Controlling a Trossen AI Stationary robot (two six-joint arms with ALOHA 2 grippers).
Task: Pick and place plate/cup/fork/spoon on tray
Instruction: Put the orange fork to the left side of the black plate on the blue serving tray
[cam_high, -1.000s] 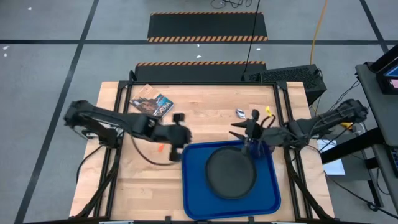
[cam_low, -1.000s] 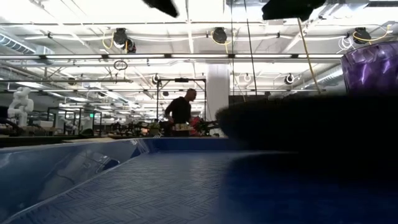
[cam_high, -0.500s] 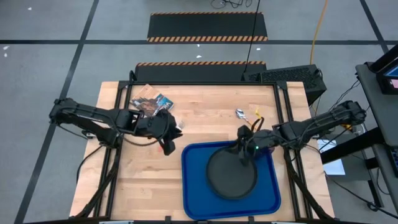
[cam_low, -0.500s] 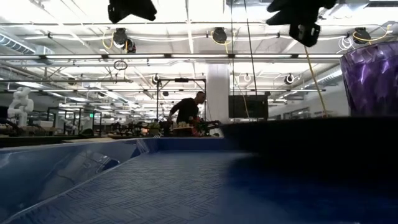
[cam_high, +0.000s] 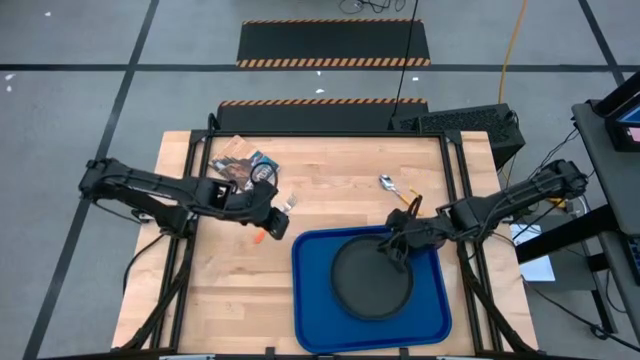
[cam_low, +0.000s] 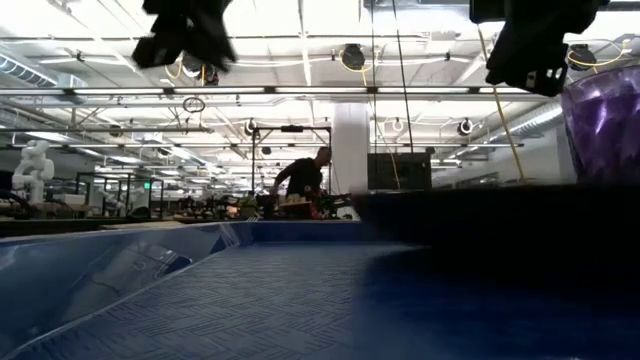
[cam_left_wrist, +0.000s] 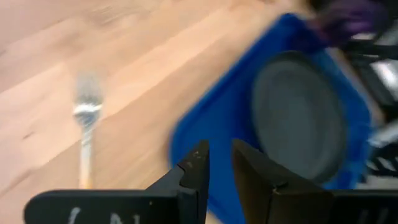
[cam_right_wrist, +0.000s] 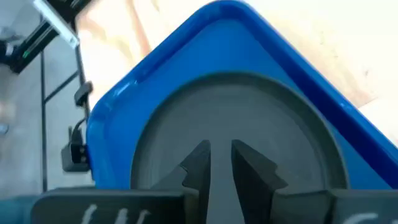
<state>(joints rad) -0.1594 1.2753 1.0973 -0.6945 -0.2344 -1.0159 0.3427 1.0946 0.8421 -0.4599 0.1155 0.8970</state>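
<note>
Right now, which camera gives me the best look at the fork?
The left wrist view: the fork lies on bare wood ahead of the left gripper, tines visible. The high view shows only its tines and orange handle end beside that gripper. The low and right wrist views miss it.

- High view: straight down from above, far enough to take in the whole table (cam_high: 330, 170), the tray (cam_high: 310, 310) and 2 arms.
- Low view: sits on the tray floor (cam_low: 250, 300), level, facing the room.
- Left wrist view: close, angled down at the fork (cam_left_wrist: 86, 127) and plate (cam_left_wrist: 298, 115).
- Right wrist view: close over the same plate (cam_right_wrist: 249, 112).
</note>
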